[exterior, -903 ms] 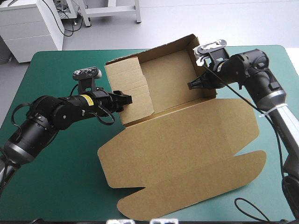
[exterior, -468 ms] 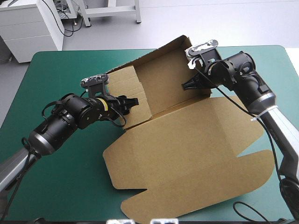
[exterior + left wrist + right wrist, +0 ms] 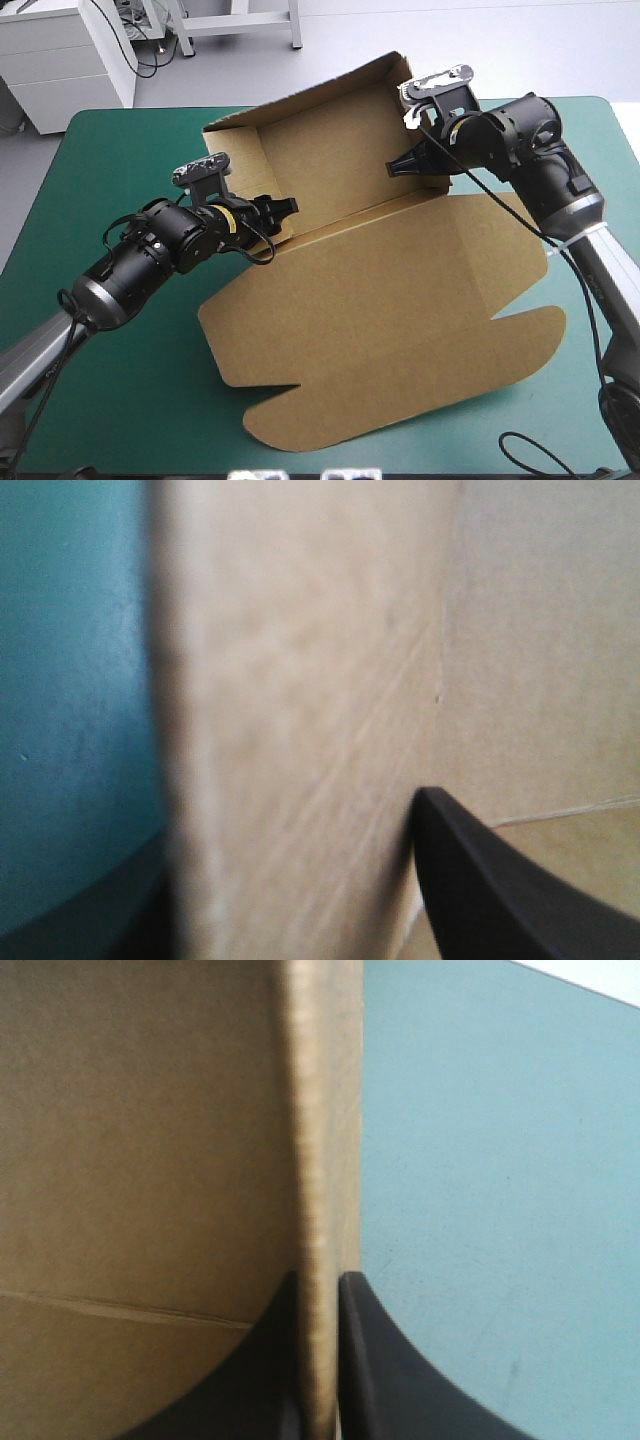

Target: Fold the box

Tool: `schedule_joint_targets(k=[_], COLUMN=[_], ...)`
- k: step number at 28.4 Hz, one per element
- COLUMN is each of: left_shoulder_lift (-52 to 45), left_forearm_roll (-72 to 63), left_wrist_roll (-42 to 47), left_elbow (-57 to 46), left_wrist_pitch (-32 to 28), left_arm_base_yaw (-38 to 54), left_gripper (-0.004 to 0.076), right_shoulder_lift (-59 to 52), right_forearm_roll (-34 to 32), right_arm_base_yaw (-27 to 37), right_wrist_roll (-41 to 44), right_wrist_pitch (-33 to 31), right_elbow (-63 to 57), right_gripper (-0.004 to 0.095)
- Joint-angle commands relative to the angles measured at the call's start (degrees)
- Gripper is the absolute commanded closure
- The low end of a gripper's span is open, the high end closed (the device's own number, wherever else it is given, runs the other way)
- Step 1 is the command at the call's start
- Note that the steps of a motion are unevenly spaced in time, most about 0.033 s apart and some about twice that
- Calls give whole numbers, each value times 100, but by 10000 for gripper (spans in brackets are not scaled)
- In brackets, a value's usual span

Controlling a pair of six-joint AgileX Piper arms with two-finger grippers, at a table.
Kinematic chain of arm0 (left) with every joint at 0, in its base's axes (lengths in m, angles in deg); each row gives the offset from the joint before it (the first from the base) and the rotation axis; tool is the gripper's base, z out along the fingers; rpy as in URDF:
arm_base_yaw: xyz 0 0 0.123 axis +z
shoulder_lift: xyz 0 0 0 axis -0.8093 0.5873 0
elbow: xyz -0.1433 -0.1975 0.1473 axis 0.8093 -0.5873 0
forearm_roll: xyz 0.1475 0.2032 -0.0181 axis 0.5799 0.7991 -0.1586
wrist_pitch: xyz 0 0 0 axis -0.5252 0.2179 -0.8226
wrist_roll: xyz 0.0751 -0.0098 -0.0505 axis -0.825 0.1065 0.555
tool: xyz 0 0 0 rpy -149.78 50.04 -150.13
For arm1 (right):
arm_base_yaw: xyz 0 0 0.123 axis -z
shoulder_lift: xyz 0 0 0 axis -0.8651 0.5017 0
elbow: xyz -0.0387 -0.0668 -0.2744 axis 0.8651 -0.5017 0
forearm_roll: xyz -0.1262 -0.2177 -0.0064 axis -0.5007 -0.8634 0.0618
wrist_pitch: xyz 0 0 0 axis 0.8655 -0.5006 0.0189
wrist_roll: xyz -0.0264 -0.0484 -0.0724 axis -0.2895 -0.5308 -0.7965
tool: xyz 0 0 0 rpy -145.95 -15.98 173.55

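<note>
Since the earlier frames: the box [image 3: 380, 270] has swung a little toward the table's left edge. The stepped panel that lay folded inside along the left wall [image 3: 235, 175] is gone from there. That wall now stands straight, with its inner face bare. My left claw [image 3: 278, 208] has come down at the near end of that wall. My right claw [image 3: 398, 165] has shifted slightly toward the far edge.

Present state, high view: the box sits mid-table on the teal-green cover [image 3: 120, 400]. It is an open tray with back and side walls raised. The lid [image 3: 400, 330] lies flat toward the near edge, its two rounded tabs nearest me.

Right claw [image 3: 318, 1290], wrist view: clenched on the right wall [image 3: 315, 1110]. I see the board edge-on between the two black fingers, inner brown face to one side and cover [image 3: 500, 1210] to the other.

Left claw, wrist view: the brown wall [image 3: 300, 700] fills the middle, very close and blurred, with cover [image 3: 70, 680] on its outer side and the tray's inside beyond it. This claw is part open, not clamped on the wall.
</note>
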Motion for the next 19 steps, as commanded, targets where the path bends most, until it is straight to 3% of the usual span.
schedule_joint_targets(k=[1, 8, 12, 15, 19], left_shoulder_lift=[-82, -78, -78, -78, -78], left_forearm_roll=[16, 241, 241, 328, 718], left_wrist_roll=[176, 322, 322, 322, 240], left_elbow=[187, 187, 187, 187, 187], left_wrist_pitch=[-363, -463, -419, -303, -26], left_arm_base_yaw=[-31, -31, -31, -31, -31], left_gripper=[319, 363, 518, 734, 731], right_shoulder_lift=[-296, -296, -296, -296, -253], right_forearm_roll=[268, 201, 54, -76, -422], right_arm_base_yaw=[-22, -22, -22, -22, -11], right_wrist_roll=[66, 42, 17, 17, 51], right_wrist_pitch=[271, 175, 137, 79, -49], right_elbow=[349, 388, 388, 388, 377], right_gripper=[908, 908, 908, 908, 908])
